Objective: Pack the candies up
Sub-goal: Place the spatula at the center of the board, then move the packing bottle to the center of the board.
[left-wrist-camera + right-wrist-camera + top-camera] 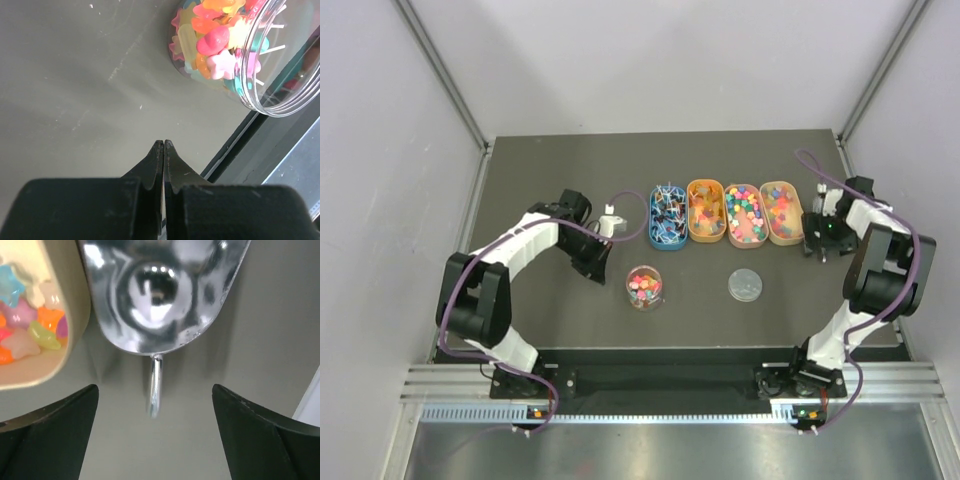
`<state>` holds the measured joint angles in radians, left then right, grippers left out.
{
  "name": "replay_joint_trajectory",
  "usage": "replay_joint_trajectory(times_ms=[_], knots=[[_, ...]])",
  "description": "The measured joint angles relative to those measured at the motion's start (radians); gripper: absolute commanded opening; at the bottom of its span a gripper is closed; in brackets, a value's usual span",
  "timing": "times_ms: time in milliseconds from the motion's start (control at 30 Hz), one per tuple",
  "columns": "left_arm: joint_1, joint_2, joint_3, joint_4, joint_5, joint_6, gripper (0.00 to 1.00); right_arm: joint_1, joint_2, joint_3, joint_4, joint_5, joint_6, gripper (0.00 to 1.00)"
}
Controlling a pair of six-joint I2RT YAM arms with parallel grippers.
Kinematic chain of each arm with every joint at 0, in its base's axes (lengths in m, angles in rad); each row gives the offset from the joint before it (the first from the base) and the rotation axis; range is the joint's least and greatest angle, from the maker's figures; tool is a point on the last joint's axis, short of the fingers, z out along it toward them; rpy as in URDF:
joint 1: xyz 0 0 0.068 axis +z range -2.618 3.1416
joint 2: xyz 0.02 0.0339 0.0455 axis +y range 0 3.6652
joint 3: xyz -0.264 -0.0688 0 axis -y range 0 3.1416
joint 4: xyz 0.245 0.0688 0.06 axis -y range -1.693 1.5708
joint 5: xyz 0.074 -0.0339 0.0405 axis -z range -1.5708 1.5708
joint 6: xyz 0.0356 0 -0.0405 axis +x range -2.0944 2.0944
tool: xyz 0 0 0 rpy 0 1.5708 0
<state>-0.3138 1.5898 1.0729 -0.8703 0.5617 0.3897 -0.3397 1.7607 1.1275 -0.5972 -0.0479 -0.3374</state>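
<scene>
Candies [215,40] heaped in clear jar [280,100] mid-counter, pointing every way, no shared long axis; more in four oval trays [705,240] behind, ovals lying near-to-far. Dark counter [550,180], grey walls [650,60]. Left tool [163,144] pressed shut, empty, near jar, arm bent. Right tool [155,387] spread wide over metal scoop [155,290] beside rightmost tray [77,305].

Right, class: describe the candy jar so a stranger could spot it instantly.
On the dark table, find the blue tray at the row's left end. In front of it, toward the near edge, stands a clear round jar. Unlike the flat lid beside it, it holds bright candies.
</scene>
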Motion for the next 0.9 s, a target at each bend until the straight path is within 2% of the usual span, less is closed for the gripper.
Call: replay_joint_trajectory(times_ms=[167,400,467,900], knots=[[-0.005,0.015,0.012,-0.021,0.009,0.040,0.00,-0.004,-0.088,0.009,-0.119,-0.038,-0.038,0.96],[-0.100,0.037,0.013,-0.021,0.027,0.078,0.00,0.011,-0.499,-0.049,-0.195,-0.264,-0.232,0.94],[-0.140,0.053,0.016,-0.019,0.035,0.079,0.00,0.032,-0.563,-0.069,-0.228,-0.319,-0.296,0.94],[-0.269,0.174,0.107,0.065,0.052,0.014,0.00,0.262,-0.581,-0.225,-0.416,-0.474,-0.552,0.93]])
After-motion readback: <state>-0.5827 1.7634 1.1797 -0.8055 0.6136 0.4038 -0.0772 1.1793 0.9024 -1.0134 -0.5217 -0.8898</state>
